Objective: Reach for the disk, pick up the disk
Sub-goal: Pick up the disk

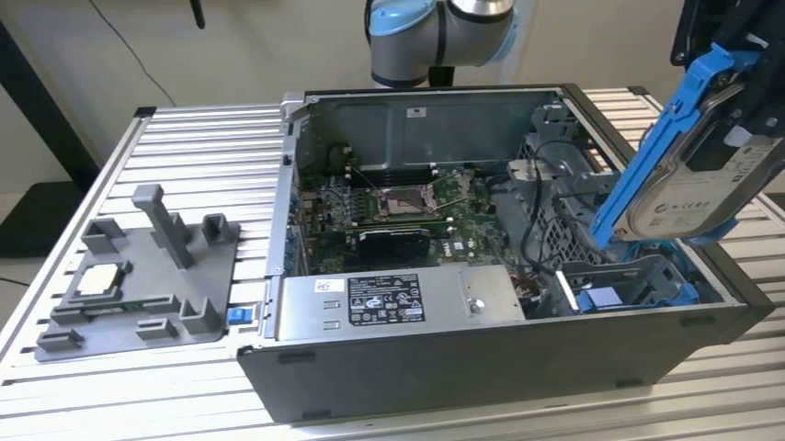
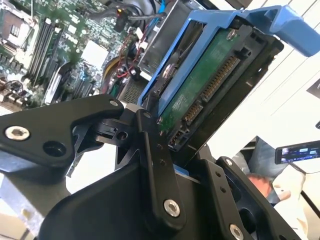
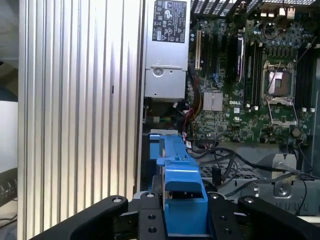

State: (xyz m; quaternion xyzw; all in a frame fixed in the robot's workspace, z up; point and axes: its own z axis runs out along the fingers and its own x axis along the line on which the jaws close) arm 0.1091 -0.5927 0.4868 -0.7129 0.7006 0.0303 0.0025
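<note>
ribbed aluminium table carries the whole setup, with the open computer case lying on its side so the interior faces upward and is reachable from above. nearest the onlooker, the case's dark front wall and the labelled power supply run along the near edge. just behind, at the exterior view's right, sits the drive bay, open at the top so a carrier can slide straight out.

above that bay hangs the disk, lifted clear and tilted, its white label toward the case. the blue carrier frames the drive; it gives the fingers a firm edge to clamp rather than the drive body. the gripper is closed on the disk's upper end, with black fingers pressed on either side, as seen in the second wrist view. the first wrist view shows the blue carrier edge clamped between them.

further in lies the motherboard with its bare socket. at the exterior view's left, well apart, a grey fixture holds a small chip. beyond, the arm's base joint stands behind the case.
</note>
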